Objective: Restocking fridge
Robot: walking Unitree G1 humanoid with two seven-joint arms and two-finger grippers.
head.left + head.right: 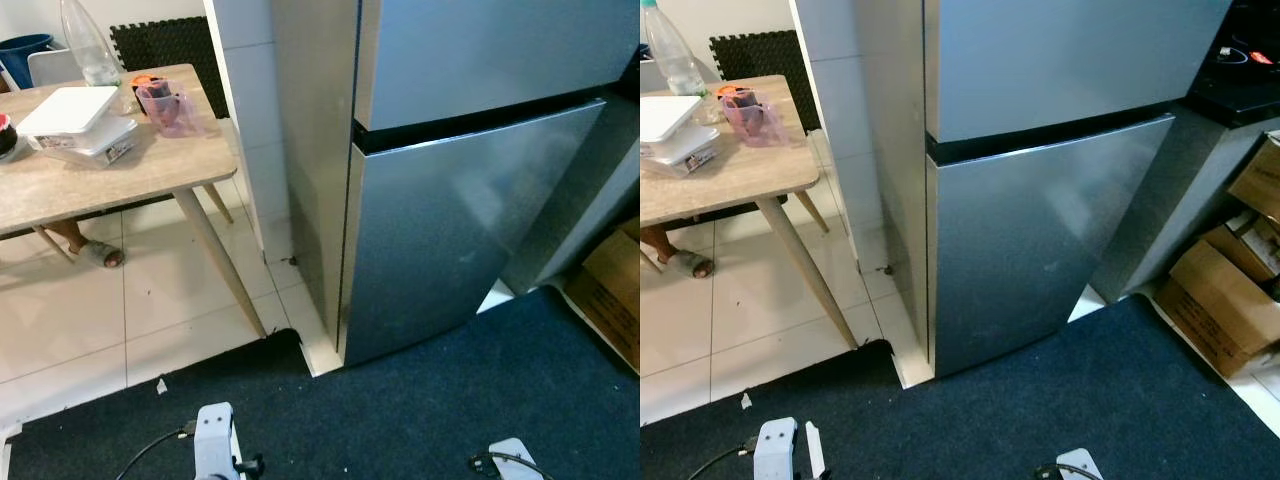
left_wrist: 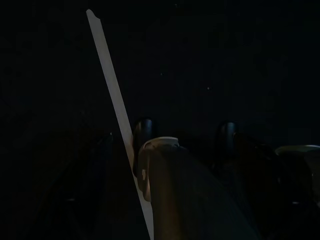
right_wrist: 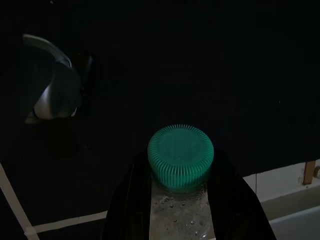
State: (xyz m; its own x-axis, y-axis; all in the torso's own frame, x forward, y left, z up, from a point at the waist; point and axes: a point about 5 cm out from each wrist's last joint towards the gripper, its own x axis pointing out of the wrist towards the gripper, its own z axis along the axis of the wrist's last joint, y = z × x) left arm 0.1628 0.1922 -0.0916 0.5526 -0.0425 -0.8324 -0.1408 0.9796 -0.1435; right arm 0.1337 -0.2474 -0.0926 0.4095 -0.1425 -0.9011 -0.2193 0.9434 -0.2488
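A tall silver fridge (image 1: 450,230) stands straight ahead with both its upper door (image 1: 480,50) and lower door (image 1: 1020,250) closed. In the right wrist view a clear water bottle with a ribbed green cap (image 3: 180,156) sits upright between black fingers (image 3: 125,205); my right gripper (image 3: 181,212) is shut on its neck, low over the dark carpet. Both arms hang low, the left arm (image 1: 215,440) and right arm (image 1: 510,455) showing at the bottom edge. The left wrist view is very dark, with a pale strip (image 2: 117,110) across it.
A wooden table (image 1: 100,170) at left carries a white box (image 1: 75,120), a pink container (image 1: 170,110) and a clear bottle (image 1: 85,40). A person's sandalled foot (image 1: 95,253) rests under it. Cardboard boxes (image 1: 1220,300) sit right of the fridge. Dark carpet (image 1: 400,420) lies underfoot.
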